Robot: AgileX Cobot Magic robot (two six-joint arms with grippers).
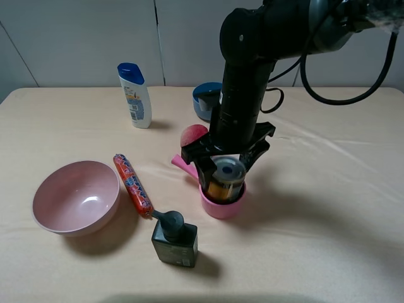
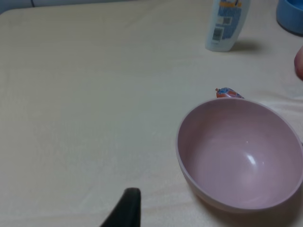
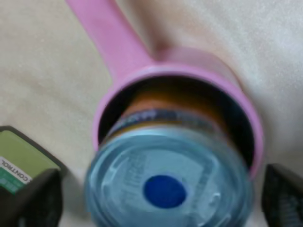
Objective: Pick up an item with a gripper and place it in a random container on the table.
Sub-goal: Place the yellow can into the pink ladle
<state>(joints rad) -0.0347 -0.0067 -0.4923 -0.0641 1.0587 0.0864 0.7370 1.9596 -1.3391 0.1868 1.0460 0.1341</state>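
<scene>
The tin can [image 1: 225, 177] with a silver lid and blue dot stands inside the small pink saucepan [image 1: 221, 207], a little right of the table's [image 1: 328, 208] middle. The saucepan's handle [image 1: 180, 162] points back-left. My right gripper [image 1: 225, 173] hangs straight over the can, open, with a finger on each side and a gap to the can. In the right wrist view the can's lid [image 3: 168, 189] covers only the near part of the saucepan [image 3: 189, 73], and the black fingers [image 3: 33, 198] stand apart from it. Of my left gripper only one black fingertip [image 2: 127, 208] shows, above bare cloth.
A large pink bowl [image 1: 76, 196] [image 2: 239, 151] sits front left. A red sausage [image 1: 132, 184] and a dark bottle [image 1: 173, 238] lie next to the saucepan. A white shampoo bottle [image 1: 134, 95], a blue bowl [image 1: 207, 100] and a red fruit [image 1: 194, 134] stand behind.
</scene>
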